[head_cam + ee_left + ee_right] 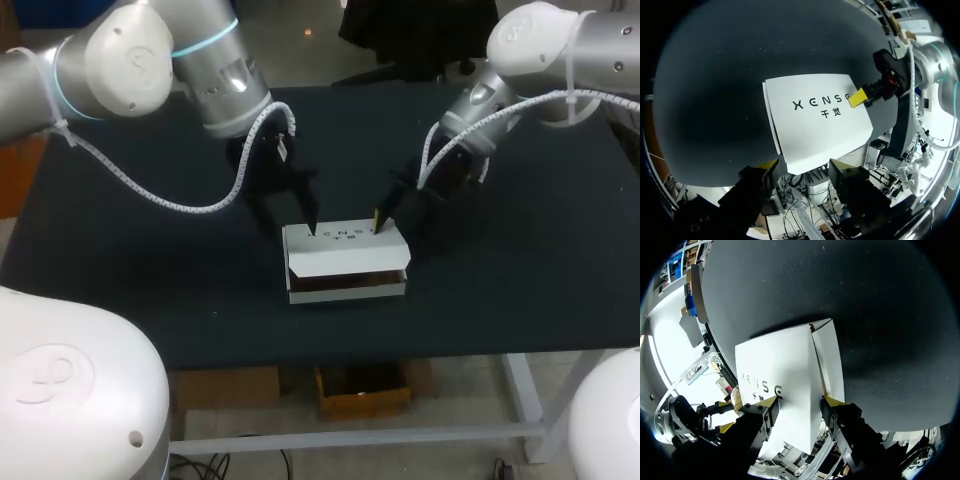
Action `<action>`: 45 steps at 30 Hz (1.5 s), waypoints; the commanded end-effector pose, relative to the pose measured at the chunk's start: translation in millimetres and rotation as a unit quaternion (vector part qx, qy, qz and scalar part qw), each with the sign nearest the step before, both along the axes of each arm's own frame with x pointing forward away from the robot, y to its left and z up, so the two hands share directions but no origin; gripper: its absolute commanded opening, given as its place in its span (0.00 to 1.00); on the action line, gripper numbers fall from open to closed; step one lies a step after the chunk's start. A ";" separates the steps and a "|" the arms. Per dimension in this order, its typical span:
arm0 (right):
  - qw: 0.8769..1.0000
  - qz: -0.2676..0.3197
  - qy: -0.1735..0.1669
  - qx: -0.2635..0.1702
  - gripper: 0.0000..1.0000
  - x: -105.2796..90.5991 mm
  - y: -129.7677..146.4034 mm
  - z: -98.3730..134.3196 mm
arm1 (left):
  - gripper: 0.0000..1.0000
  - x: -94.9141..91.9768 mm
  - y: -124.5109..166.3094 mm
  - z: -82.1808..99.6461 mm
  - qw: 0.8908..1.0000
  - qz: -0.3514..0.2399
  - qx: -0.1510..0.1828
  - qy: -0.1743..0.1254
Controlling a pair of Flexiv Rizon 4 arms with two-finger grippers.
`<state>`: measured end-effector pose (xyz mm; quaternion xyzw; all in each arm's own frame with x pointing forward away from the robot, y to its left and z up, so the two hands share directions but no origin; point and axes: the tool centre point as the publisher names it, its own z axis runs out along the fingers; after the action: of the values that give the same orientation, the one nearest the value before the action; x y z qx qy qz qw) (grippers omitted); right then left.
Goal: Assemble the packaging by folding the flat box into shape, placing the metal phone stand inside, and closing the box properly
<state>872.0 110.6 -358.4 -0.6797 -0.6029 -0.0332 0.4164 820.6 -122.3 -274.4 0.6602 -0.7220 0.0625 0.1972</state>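
The white box point(345, 262) stands mid-table. Its printed lid lies nearly flat, and a dark slot point(345, 283) shows along the front. No phone stand is visible. My left gripper point(288, 225) is at the box's back left corner, one tip above the lid. In the left wrist view the left gripper point(802, 166) is open, with the box point(820, 120) just ahead of its tips. My right gripper point(390, 215) is at the back right corner. In its own view the right gripper point(801, 401) straddles the box point(785, 375) end, one finger over the lid, the other beside the end flap point(829, 365).
The black table point(150, 260) lies bare around the box on all sides. The right arm's yellow fingertip point(857, 96) shows on the lid in the left wrist view. The table's front edge is a short way in front of the box.
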 end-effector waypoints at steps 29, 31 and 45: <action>1.000 0.003 0.004 0.002 0.49 2.5 -0.1 -0.8 | 1.00 -23.2 -29.3 28.6 0.902 -0.379 0.033 -0.205; 1.000 0.003 0.004 0.002 0.49 2.5 -0.1 -0.8 | 1.00 -27.0 -32.0 28.4 0.883 -0.415 0.052 -0.214; 1.000 0.003 0.004 0.002 0.47 2.5 -0.1 -0.8 | 1.00 -50.2 -44.3 6.0 0.767 -0.553 0.189 -0.266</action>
<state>872.9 110.2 -358.3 -0.6795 -0.6029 -0.0328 0.4168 773.3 -156.7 -268.4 0.2063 -0.9771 0.0494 -0.0152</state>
